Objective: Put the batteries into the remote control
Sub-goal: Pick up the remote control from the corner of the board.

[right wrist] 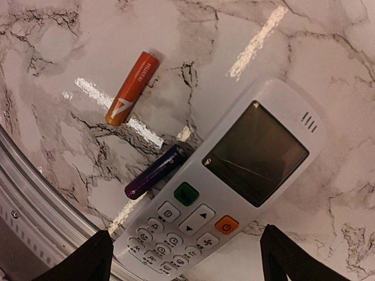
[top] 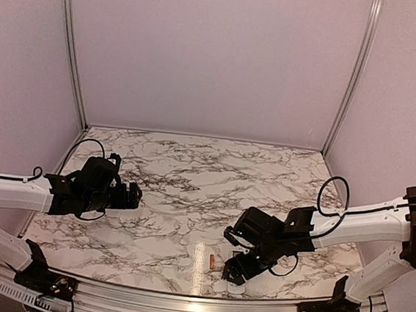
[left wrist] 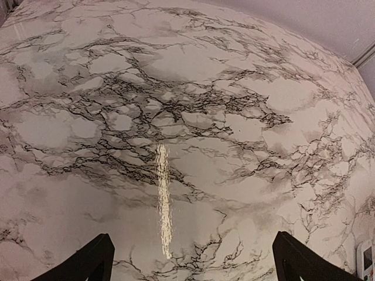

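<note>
The remote control (right wrist: 234, 175) is a white handset lying face up on the marble table, dark screen at the upper right and button rows at the lower left. A dark purple-black battery (right wrist: 155, 171) rests against its left edge. An orange battery (right wrist: 132, 88) lies apart, further up-left. My right gripper (right wrist: 187, 263) is open, its fingertips standing either side of the remote's button end, with a gap on the right side. From above, the right gripper (top: 237, 271) covers most of the remote, with the orange battery (top: 212, 261) just left of it. My left gripper (top: 134, 195) (left wrist: 193, 269) hovers open over bare marble at the left.
An aluminium rail (right wrist: 35, 193) (top: 194, 302) runs along the table's near edge, close in front of the batteries and the remote's button end. A thin bright streak (top: 199, 262) lies left of the orange battery. Pale walls enclose the back and both sides.
</note>
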You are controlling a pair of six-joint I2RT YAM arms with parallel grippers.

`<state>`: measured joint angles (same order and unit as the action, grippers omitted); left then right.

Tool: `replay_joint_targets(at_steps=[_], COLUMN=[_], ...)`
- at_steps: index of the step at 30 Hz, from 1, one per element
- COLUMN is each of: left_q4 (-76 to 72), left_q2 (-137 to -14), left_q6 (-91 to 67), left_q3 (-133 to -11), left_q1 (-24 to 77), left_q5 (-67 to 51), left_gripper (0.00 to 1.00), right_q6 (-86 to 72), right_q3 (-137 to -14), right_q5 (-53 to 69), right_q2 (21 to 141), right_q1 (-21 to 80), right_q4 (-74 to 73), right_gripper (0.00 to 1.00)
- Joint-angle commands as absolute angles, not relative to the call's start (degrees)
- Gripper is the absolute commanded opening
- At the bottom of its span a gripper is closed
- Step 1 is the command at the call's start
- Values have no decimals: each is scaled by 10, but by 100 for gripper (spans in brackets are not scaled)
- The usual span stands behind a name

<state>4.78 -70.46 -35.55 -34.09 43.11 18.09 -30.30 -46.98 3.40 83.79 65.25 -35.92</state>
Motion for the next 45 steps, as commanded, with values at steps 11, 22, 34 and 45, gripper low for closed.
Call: replay_joint_targets(at_steps=[11,22,34,45], left_q4=[15,11,16,5], left_q2=[-680,-670,-671,-664], left_q6=[-364,-365,-360,-359], left_q3=[-313,-304,-310,-300], left_q1=[434,435,435,435], left_q5=[191,194,198,182], left_gripper=[99,99,99,99], right_q6=[-346,-353,-351,-276], right_q3=[-498,-510,-465,-451], right_q5=[7,-34,-61,-7], right_q2=[867,904,878,876], right_q1=[663,664,625,532], right_q4=[-362,-373,-374,-322], right_gripper=[83,79,64,57])
